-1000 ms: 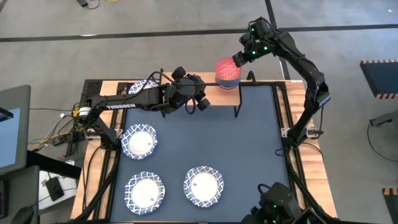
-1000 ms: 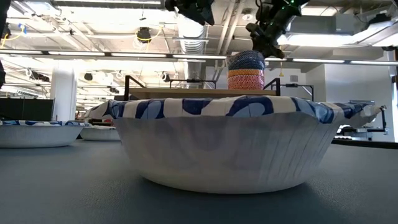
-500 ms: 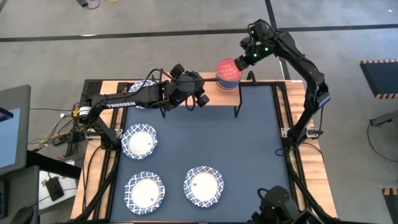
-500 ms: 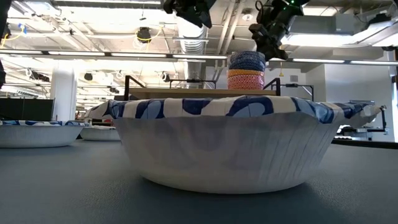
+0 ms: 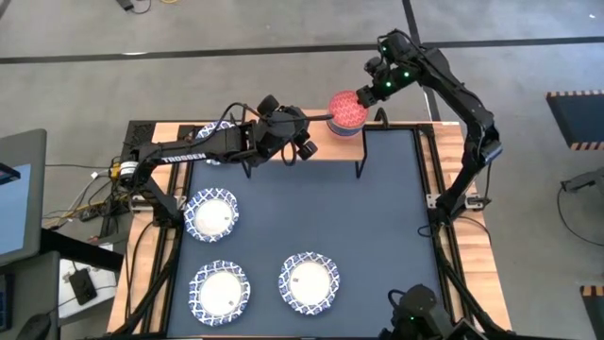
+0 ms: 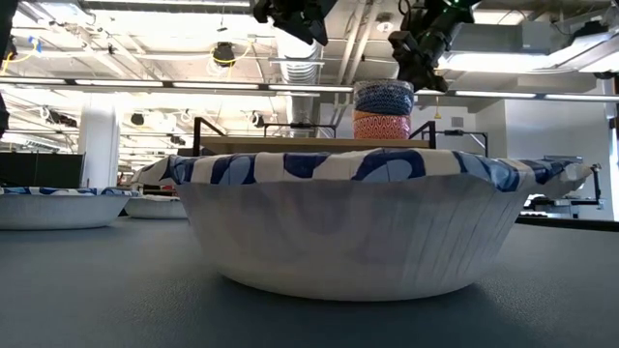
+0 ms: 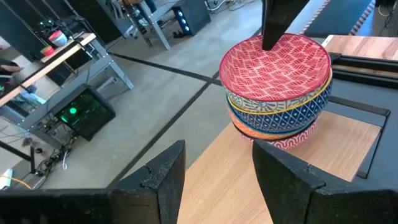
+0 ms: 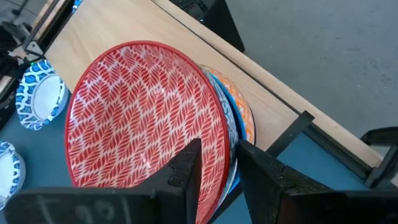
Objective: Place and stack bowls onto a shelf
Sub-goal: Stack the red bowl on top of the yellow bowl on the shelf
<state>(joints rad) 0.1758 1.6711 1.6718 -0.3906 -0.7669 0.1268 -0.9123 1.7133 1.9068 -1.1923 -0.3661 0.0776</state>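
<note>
A stack of small patterned bowls (image 5: 346, 111) stands by its bottom bowl on the right end of the light-wood shelf (image 5: 326, 146). The top bowl is red inside (image 8: 143, 118), with blue, orange and red-patterned ones below (image 7: 280, 118). My right gripper (image 5: 362, 93) is part open on the top of the stack. My left gripper (image 7: 214, 155) hovers open above the middle of the shelf, left of the stack, touching nothing. Three white bowls with blue rims (image 5: 211, 215) (image 5: 220, 290) (image 5: 308, 281) rest on the dark tabletop. My right gripper holds the red bowl's rim (image 8: 219, 140) on its far right side, one finger inside the bowl (image 8: 186, 168) and one outside (image 8: 261, 168). The fingers slant down from above and from the far right. The bowl sits slightly tilted on the stack.
Another white and blue bowl (image 5: 215, 134) lies at the table's far left, partly under the left arm. The nearest white bowl fills the low view (image 6: 338, 232). The left and middle of the shelf board (image 7: 323, 155) are bare. Dark tabletop between shelf and white bowls is free.
My left gripper has drifted a little toward the table's far edge and left, staying open. My right gripper has stayed on the stack's top; the upper bowls have tipped slightly and settled lower on the stack.
</note>
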